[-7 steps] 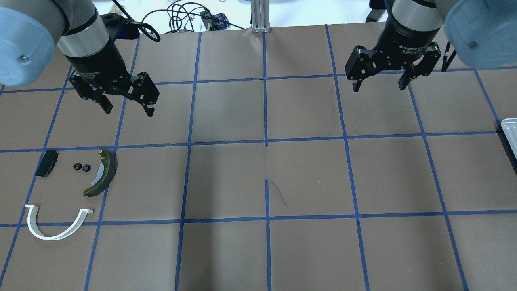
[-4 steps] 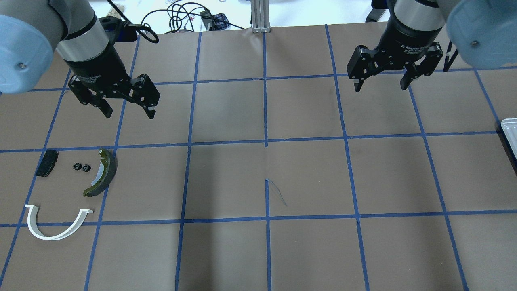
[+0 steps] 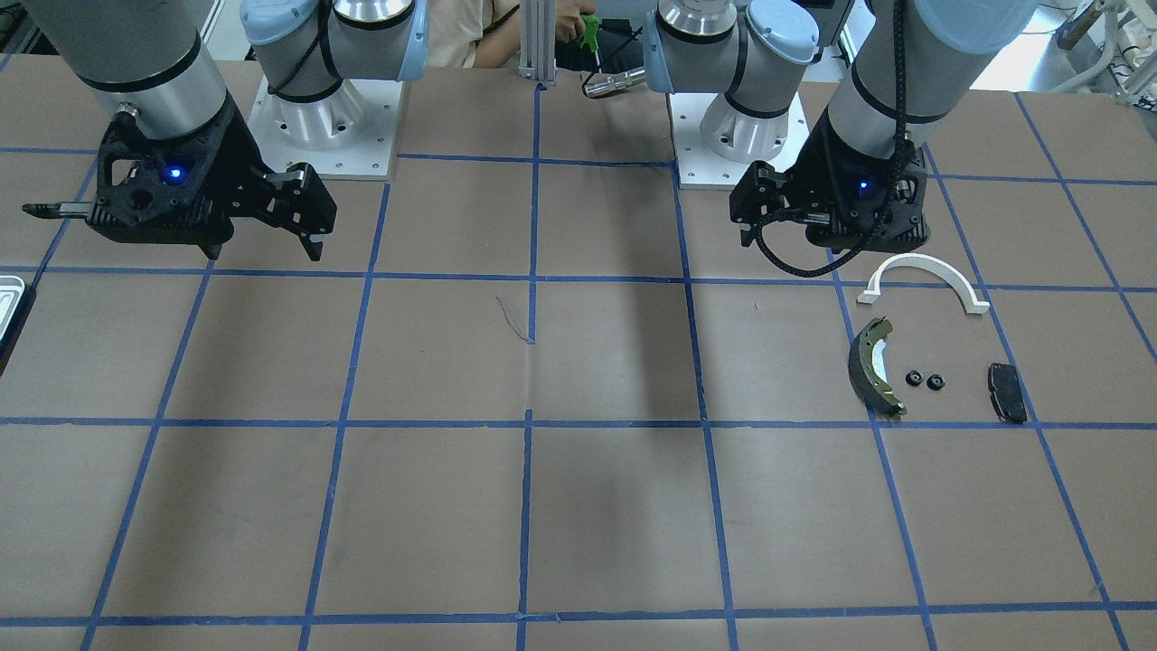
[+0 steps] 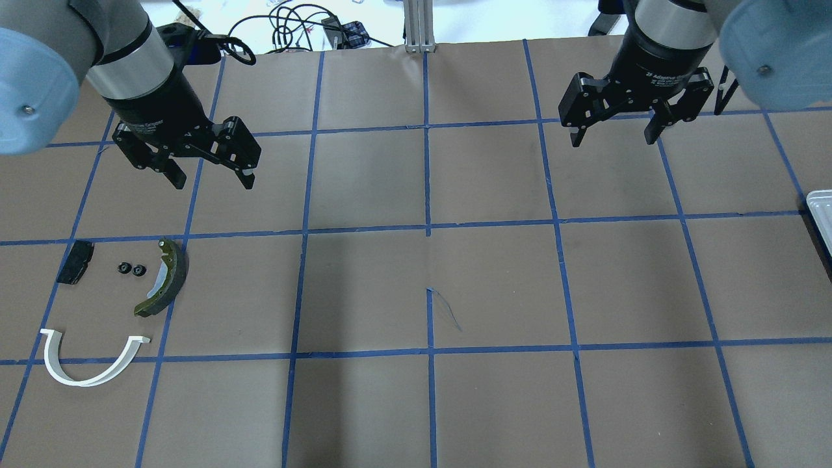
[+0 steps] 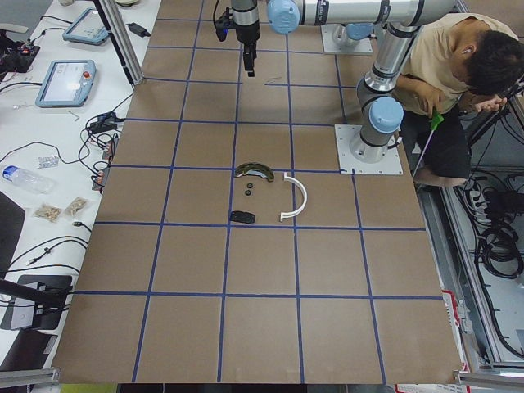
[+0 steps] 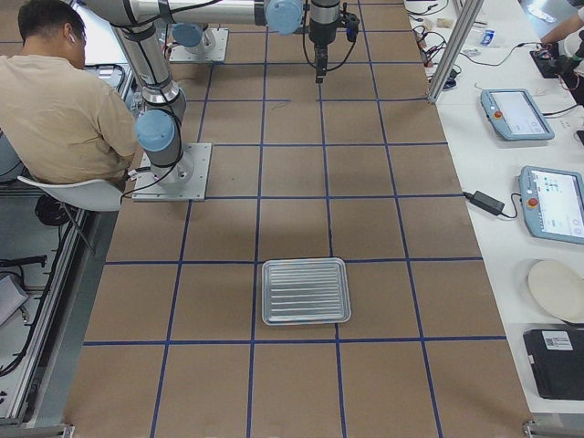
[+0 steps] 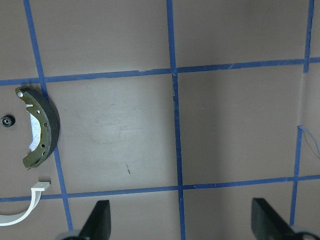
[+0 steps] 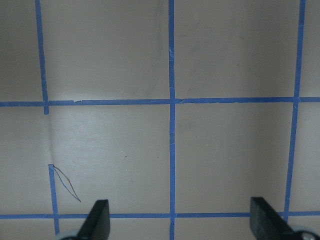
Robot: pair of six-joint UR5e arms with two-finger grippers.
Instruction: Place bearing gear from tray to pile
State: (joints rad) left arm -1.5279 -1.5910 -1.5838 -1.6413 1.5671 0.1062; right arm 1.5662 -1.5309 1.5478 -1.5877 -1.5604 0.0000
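**A:** Left gripper (image 4: 211, 182) hangs high above the brown papered table (image 4: 429, 403), fingers spread wide, gripping nothing. It's near the pile, off to one side of it.

**B:** Same across the way. The right gripper (image 4: 611, 141) is up in the air with its fingers apart, carrying nothing, well clear of the silver tray (image 6: 306, 292) at the table's right end.

**A:** Look at the pile: one small black bearing gear (image 4: 123, 267) and a second gear (image 4: 138, 270) lie side by side on the paper.

**B:** Right between the black pad (image 4: 75, 262) and the olive brake shoe (image 4: 175, 278), touching neither.

**A:** The white plastic arch (image 3: 917, 261) lies just beside them, on the robot's side, its ends pointing towards the gears.

**B:** From the left wrist camera, the brake shoe sits at the edge of the view.
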